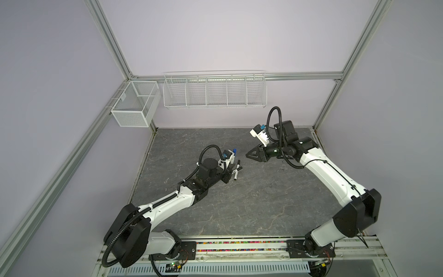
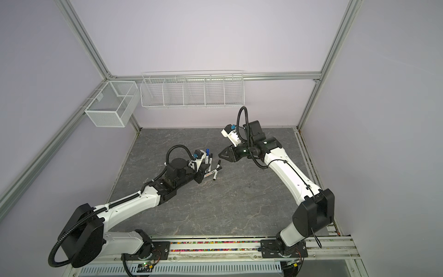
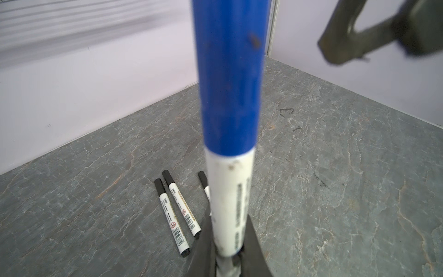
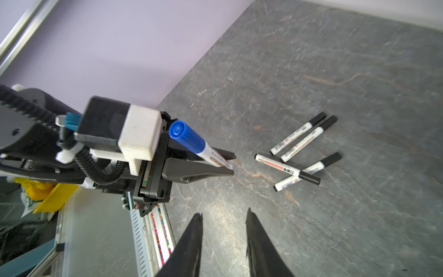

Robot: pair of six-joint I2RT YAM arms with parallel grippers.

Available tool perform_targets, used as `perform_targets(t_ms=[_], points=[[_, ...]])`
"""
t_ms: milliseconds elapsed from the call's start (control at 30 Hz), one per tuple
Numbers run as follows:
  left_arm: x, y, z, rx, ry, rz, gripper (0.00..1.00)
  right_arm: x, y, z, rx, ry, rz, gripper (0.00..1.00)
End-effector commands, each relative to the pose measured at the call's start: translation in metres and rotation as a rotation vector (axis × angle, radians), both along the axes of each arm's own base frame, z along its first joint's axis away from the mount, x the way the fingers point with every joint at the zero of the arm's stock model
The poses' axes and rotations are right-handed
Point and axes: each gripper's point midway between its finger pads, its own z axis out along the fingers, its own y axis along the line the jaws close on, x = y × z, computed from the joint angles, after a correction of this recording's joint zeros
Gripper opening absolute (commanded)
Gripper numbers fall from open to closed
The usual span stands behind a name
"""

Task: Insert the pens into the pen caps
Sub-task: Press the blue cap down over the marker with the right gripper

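**Top views.** The left gripper [image 1: 232, 169] sits low over the grey tabletop [image 1: 239, 211], left of centre. It is clamped on the blue-capped pen [image 1: 234, 151], whose blue end rises beside the wrist camera. The black-capped pens [image 2: 215, 170] lie in a loose cluster on the tabletop, just beside the left gripper's tip. The right gripper [image 1: 249, 154] hangs to the right of the cluster, apart from it, with its tip pointing toward the left gripper. Its jaw spacing cannot be read in both top views.

**Left wrist view.** The blue-capped pen [image 3: 230, 203] runs up the middle. The lower end of its white barrel is pinched between the two dark fingers [image 3: 254, 244] of the left gripper. The blue cap [image 3: 230, 84] is seated on the barrel with no visible gap. Three black-capped pens lie on the tabletop beyond the fingers. Two are nearly parallel [image 3: 177, 211], and the third is partly hidden behind the barrel.

**Right wrist view.** The right gripper [image 4: 224, 213] has its jaws parted by a moderate gap. Nothing is between them, and bare tabletop shows through. The left gripper [image 4: 230, 164] holds the blue-capped pen [image 4: 191, 141] by the base of its barrel, tilted, with the cap end near the camera housing. Four black-capped pens lie close by. Two are side by side [image 4: 304, 135] and two are crossed [image 4: 296, 171]
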Motion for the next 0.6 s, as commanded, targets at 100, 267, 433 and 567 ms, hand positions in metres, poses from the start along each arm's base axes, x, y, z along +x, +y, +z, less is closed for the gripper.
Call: perform_targets(t_ms=[100,267,433,567], points=[[-0.007,-0.017,-0.004,0.013,-0.007,-0.038,0.00,0.012,0.029,0.042,0.199,-0.047,-0.010,0.36],[-0.009,-0.025,-0.007,-0.007,0.010,-0.047,0.00,0.009,0.054,0.026,0.179,-0.008,0.030,0.35],[-0.009,-0.026,-0.003,-0.019,0.001,-0.042,0.00,0.005,0.060,0.003,0.104,0.025,0.035,0.35],[-0.009,-0.026,0.000,-0.022,-0.007,-0.044,0.00,0.001,0.055,-0.010,0.069,0.047,0.024,0.33]])
